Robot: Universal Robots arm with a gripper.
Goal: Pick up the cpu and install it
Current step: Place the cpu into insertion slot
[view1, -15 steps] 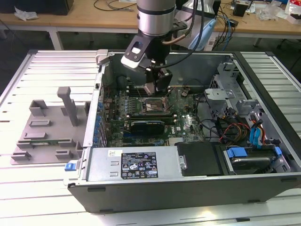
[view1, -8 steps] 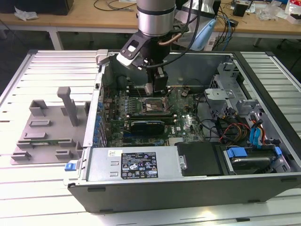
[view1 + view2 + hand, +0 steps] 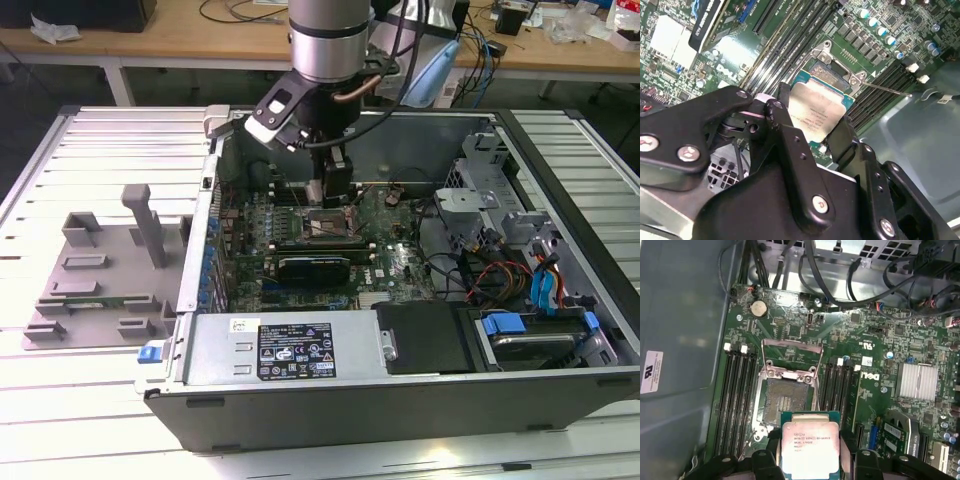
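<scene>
While pinched by opposite edges in narrow-set jaws of black two-finger gripper (image 3: pixel 810 456): small flat square silver-topped cpu (image 3: pixel 810 437), held level, clear of green motherboard (image 3: pixel 900 340). At six o'clock from gripper in exterior view: open black square socket frame (image 3: pixel 325 224), metal bracket (image 3: pixel 790 373) raised, empty.

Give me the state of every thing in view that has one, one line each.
cpu: held by the gripper, not yet in the socket.
gripper: shut on the cpu's edges.
socket: empty, contacts exposed.
load plate: swung up, open.
computer case: lying flat, side panel off, inside exposed.
</scene>
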